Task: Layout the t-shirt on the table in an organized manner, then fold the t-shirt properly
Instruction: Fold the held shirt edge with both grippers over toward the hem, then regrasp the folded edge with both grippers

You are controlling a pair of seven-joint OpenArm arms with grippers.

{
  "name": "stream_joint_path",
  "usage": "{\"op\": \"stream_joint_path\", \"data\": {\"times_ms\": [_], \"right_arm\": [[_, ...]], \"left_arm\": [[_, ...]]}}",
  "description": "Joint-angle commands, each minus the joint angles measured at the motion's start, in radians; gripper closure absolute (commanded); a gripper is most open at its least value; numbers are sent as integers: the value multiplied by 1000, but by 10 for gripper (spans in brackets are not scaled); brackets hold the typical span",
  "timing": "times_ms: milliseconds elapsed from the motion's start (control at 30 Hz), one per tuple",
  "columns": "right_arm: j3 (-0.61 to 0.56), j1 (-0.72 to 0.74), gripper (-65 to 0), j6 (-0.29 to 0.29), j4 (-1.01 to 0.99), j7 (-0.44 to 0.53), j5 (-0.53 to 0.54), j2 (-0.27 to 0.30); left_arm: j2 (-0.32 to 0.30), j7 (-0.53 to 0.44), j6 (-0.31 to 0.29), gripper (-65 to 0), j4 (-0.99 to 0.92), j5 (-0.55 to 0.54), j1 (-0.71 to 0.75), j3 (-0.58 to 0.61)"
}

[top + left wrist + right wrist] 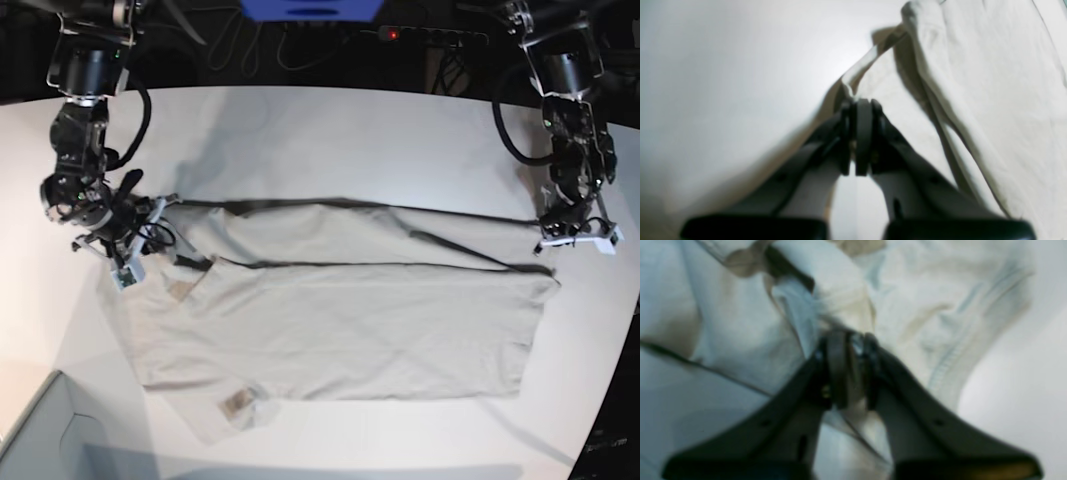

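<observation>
The light grey-beige t-shirt [340, 320] lies spread across the white table [350, 140], neckline end toward the left of the base view. Its far long edge is raised and stretched in a taut line between both grippers, with a fold of cloth lying beneath it. My left gripper [858, 100] is shut on a thin edge of the t-shirt [990, 83]; in the base view this left gripper [546, 223] is at the right. My right gripper [850, 336] is closing on bunched cloth of the t-shirt [923, 306], and in the base view the right gripper [165, 206] is at the left.
A pale box corner [40, 430] pokes in at the bottom left. Cables and a power strip [430, 35] run behind the table's curved far edge. Bare tabletop lies beyond the shirt and along the near side.
</observation>
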Motion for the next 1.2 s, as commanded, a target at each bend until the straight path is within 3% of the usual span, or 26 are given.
{"op": "stream_joint_path", "data": {"times_ms": [0, 33, 333, 633, 1000, 1167], "right_arm": [[10, 21, -23, 6, -1, 17, 8, 14], [12, 30, 0, 6, -15, 17, 8, 24], [12, 90, 0, 6, -24, 14, 9, 74], [6, 133, 0, 6, -29, 19, 8, 83], [12, 198, 0, 6, -221, 19, 6, 131], [12, 198, -98, 6, -221, 13, 6, 139]], "left_arm": [[-20, -20, -9, -1, 18, -5, -16, -2], [-20, -20, -9, -1, 18, -5, -16, -2], [-21, -20, -9, -1, 18, -5, -16, -2], [-21, -20, -9, -1, 18, -1, -16, -2], [-50, -20, -9, -1, 18, -5, -2, -2], [-50, -20, -9, -1, 18, -5, -2, -2]]}}
